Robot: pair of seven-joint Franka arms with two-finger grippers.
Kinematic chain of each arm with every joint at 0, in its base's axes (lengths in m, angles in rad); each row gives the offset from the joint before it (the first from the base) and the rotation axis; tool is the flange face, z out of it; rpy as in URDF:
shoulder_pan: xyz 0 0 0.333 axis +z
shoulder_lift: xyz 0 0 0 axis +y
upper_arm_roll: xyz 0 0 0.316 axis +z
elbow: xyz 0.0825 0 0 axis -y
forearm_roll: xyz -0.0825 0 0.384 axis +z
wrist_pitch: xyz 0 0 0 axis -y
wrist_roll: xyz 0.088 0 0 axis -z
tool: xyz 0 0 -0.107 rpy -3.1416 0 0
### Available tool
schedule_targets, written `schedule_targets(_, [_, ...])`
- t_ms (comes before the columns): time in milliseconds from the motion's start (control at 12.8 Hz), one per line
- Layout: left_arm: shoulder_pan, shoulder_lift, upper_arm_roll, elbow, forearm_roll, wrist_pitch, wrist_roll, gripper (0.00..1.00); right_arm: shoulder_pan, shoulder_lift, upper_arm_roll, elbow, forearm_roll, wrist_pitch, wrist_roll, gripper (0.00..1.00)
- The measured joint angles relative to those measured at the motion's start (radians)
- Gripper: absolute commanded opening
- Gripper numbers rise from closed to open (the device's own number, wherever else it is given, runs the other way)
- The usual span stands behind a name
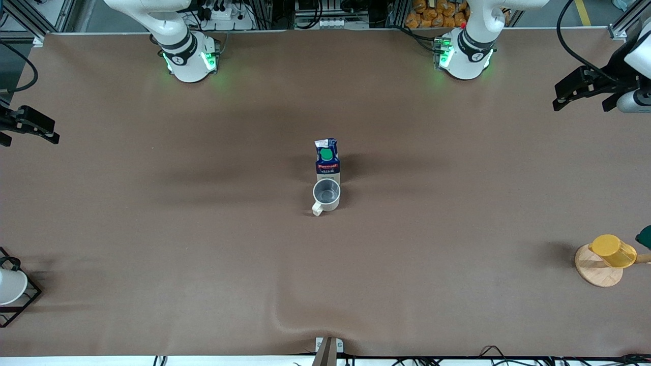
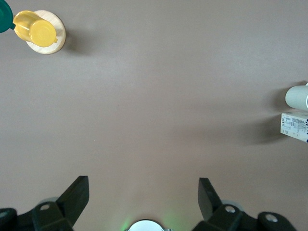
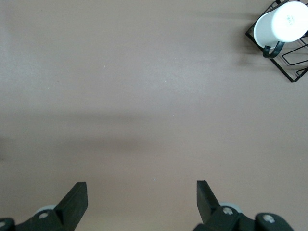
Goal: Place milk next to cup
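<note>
The left gripper (image 2: 143,199) hangs high at the left arm's end of the table, its two black fingers (image 2: 74,195) spread wide with nothing between them. Below it lies only bare brown table (image 1: 203,254). In the front view this gripper (image 1: 585,91) shows at the edge, over the table's rim near the robot bases.

The right gripper (image 3: 142,199) hangs the same way at the right arm's end, its fingers (image 3: 74,199) wide apart and holding nothing, with plain tabletop under it. In the front view it (image 1: 30,124) pokes in from the edge. Both arms wait, well apart from the things at the centre.

At the middle of the table stands the milk (image 1: 327,160), upright, its green cap facing the front camera. The cup (image 1: 326,195) stands just beside it, nearer to the front camera, touching or almost touching the carton. The cup is upright, its grey inside looks empty, and its handle points toward the front camera and the right arm's end. Wide open table surrounds the pair on all sides.

Near the left arm's end, close to the front edge, a yellow cup (image 1: 613,250) hangs tilted on a wooden stand with a round base. At the right arm's end, a white cup (image 3: 281,24) sits in a black wire frame (image 3: 288,60).
</note>
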Motion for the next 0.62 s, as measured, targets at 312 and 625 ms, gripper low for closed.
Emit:
schedule_targets(312, [0.000,0.000,0.000,-0.002,0.010,0.000,0.022,1.00,0.000,0.001,0.000,0.000,0.000,-0.001,0.000,1.00])
schedule_targets(625, [0.000,0.000,0.000,-0.004,0.019,0.000,0.060,1.00,0.000,0.003,-0.001,0.000,0.000,-0.002,0.001,1.00])
